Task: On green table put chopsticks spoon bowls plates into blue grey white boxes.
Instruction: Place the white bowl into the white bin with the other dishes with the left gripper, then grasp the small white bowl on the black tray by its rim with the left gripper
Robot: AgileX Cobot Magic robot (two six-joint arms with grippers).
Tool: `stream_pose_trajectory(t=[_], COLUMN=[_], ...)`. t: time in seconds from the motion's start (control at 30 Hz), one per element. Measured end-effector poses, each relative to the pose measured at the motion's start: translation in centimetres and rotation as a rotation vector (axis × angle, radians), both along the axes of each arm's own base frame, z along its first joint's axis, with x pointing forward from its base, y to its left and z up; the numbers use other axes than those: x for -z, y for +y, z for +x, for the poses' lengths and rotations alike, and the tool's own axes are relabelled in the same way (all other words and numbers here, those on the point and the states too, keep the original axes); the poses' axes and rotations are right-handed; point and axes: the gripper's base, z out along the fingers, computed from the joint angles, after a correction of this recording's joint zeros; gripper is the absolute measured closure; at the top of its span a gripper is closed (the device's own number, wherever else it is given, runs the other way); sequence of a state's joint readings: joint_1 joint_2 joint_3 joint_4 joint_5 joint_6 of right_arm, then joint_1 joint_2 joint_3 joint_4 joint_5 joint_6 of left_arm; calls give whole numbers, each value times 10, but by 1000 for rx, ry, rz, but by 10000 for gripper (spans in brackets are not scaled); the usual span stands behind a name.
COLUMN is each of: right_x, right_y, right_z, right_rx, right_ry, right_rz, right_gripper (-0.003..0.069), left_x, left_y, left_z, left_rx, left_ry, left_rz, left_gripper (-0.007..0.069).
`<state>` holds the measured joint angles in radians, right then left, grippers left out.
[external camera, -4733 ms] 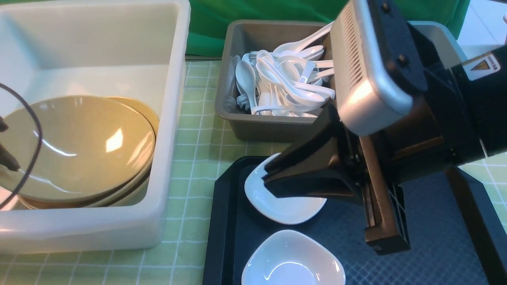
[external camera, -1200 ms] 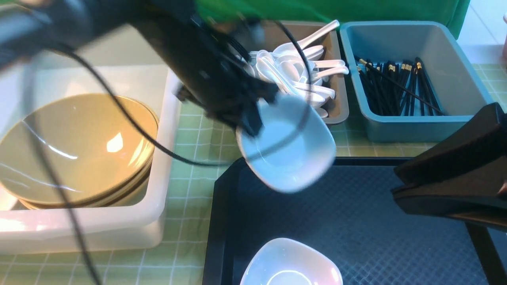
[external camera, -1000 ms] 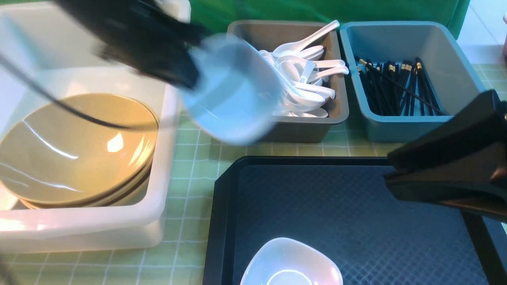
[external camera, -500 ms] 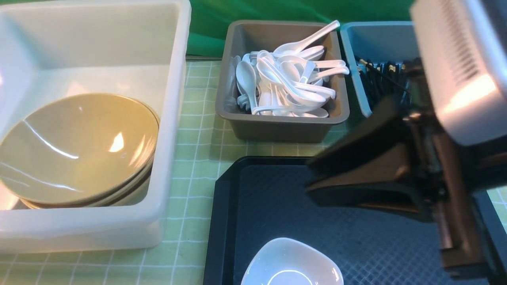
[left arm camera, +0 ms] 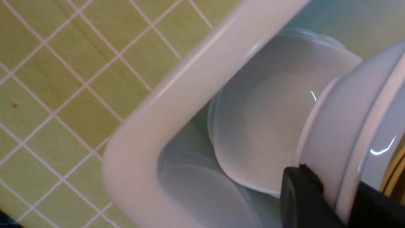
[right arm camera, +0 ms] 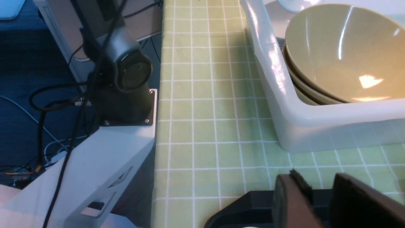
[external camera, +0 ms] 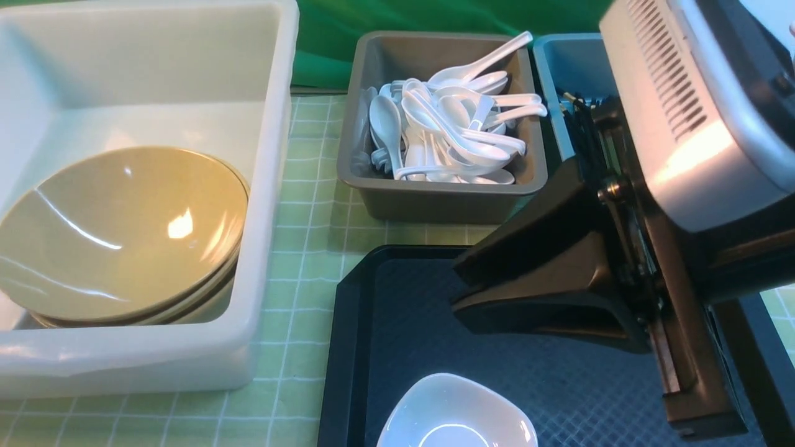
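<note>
In the left wrist view my left gripper [left arm camera: 335, 196] is shut on the rim of a white plate [left arm camera: 341, 136], held on edge inside a corner of the white box [left arm camera: 177, 95]. Another plate [left arm camera: 265, 117] lies in that corner. My right gripper [external camera: 458, 292] hovers over the black tray [external camera: 404, 323], jaws a little apart and empty [right arm camera: 319, 193]. One plate [external camera: 456, 413] lies on the tray's near edge. Tan bowls [external camera: 118, 230] are stacked in the white box [external camera: 267, 186]. Spoons [external camera: 447, 124] fill the grey box [external camera: 435, 202]. Chopsticks [external camera: 581, 118] show in the blue box [external camera: 559, 62], mostly behind my right arm.
The green table [external camera: 310, 248] shows between the boxes and the tray. In the right wrist view the table's edge [right arm camera: 158, 142] borders the left arm's base [right arm camera: 123, 85] and loose cables.
My left arm carried the plate leftward, out of the front view, to the white box. My right arm swung left over the tray, hiding most of the blue box.
</note>
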<state>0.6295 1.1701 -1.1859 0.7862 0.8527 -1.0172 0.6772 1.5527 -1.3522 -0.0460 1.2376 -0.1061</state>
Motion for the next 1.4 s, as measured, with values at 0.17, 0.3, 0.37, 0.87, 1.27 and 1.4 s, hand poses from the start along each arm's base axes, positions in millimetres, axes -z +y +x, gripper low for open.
stream_pose_trajectory(t=[0.17, 0.3, 0.37, 0.87, 1.27, 1.4], right_x=[0, 0, 0, 0, -8, -17], right_y=[0, 0, 0, 0, -42, -63], right_z=[-1, -1, -1, -1, -16, -30], right_rx=[-5, -8, -8, -7, 192, 246], right_ry=[4, 6, 6, 3, 12, 8], right_rz=[-3, -4, -4, -6, -150, -146], right_gripper=[456, 454, 452, 440, 432, 432], left_x=[13, 14, 14, -35, -106, -72], left_y=[3, 4, 4, -12, -191, -264], left_z=[7, 8, 8, -11, -5, 0], left_rx=[-17, -46, -56, -100, 872, 1184], left_ry=[71, 73, 71, -74, -543, -433], left_rz=[23, 25, 21, 98, -117, -275], left_gripper=[608, 601, 567, 71, 66, 89])
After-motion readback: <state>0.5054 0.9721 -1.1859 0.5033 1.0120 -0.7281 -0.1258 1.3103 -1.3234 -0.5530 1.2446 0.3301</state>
